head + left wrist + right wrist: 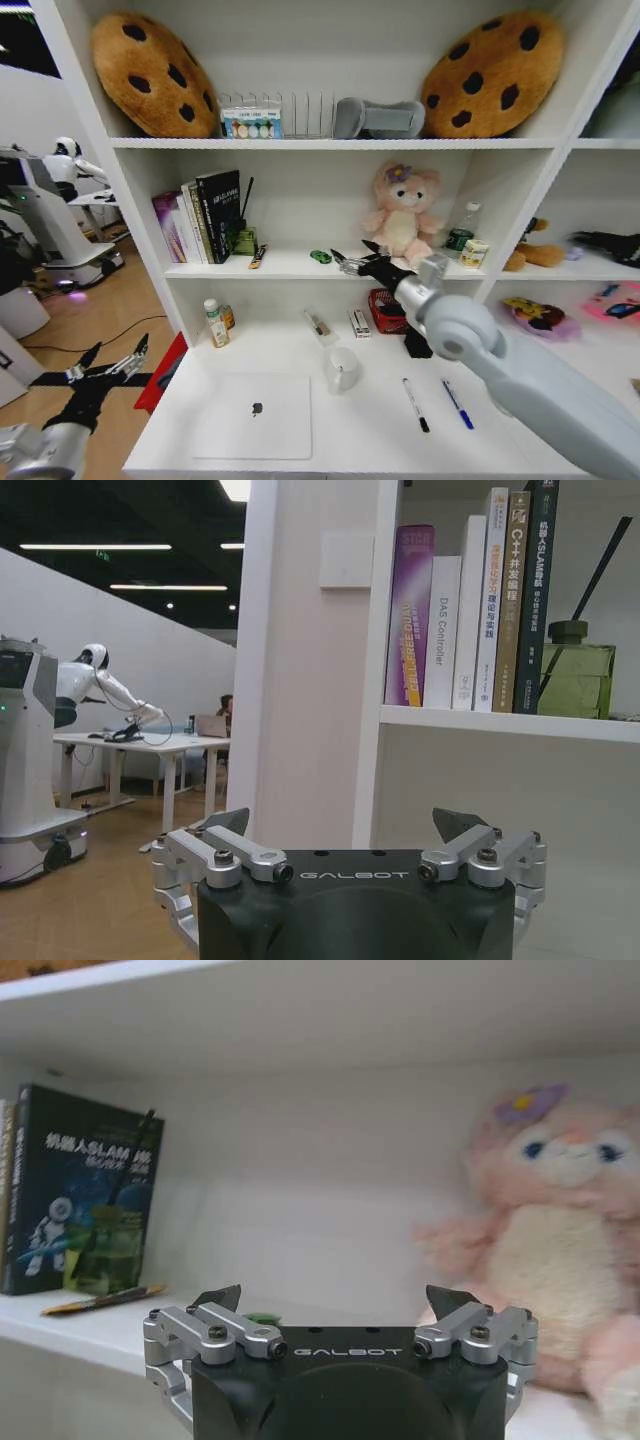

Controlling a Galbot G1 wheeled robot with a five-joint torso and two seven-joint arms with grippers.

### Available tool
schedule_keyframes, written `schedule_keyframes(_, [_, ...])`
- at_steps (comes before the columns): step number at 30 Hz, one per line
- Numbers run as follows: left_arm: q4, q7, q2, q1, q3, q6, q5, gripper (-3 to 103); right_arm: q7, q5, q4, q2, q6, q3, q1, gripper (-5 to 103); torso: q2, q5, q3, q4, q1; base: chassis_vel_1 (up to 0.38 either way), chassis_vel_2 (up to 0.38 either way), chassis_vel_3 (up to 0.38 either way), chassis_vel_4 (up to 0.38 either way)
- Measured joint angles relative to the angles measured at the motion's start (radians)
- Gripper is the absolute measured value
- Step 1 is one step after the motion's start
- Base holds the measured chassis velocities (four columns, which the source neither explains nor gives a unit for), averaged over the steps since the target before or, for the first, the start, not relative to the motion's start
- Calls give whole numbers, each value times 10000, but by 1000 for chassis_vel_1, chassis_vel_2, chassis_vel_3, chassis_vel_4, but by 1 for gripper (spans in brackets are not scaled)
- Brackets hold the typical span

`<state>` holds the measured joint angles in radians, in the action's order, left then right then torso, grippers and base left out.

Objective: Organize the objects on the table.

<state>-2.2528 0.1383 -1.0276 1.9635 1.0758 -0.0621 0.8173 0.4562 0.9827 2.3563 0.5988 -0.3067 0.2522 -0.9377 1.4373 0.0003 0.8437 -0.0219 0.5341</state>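
Your right gripper [350,263], fingers spread and empty, hangs at the middle shelf with the green toy car [320,257] just to its left (the nearer arm by far). Your left gripper [105,365] waits open off the table [520,440].

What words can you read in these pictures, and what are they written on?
"GALBOT": on the left gripper, jaws open.
"GALBOT": on the right gripper, jaws open.
"DAS Controller": white book spine.
"C++": tan book spine, the rest unclear.
"SLAM": black book cover, among Chinese characters.
Purple book and the bottles' labels: too blurred to read.
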Motion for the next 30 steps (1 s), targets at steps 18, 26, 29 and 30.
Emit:
schedule_keyframes(18, [-1,1,0,0,0,0,1,100,-973,-3764,737,3397,2300,5473,-8383,100,1,-4,1,3,-1,0,0,0,0])
schedule_keyframes(26, [0,0,-1,1,0,0,0,100,-926,-3259,-564,3480,2168,5747,-9078,100,0,-2,2,3,1,0,0,0,0])
schedule_keyframes(29, [0,0,-1,0,0,-1,0,100,-871,-2548,-835,3375,1523,5316,-9179,100,0,-2,1,3,1,0,0,0,0])
schedule_keyframes(30, [0,0,-1,0,0,-1,0,100,-871,-2548,-835,3375,1523,5316,-9179,100,0,-2,1,3,1,0,0,0,0])
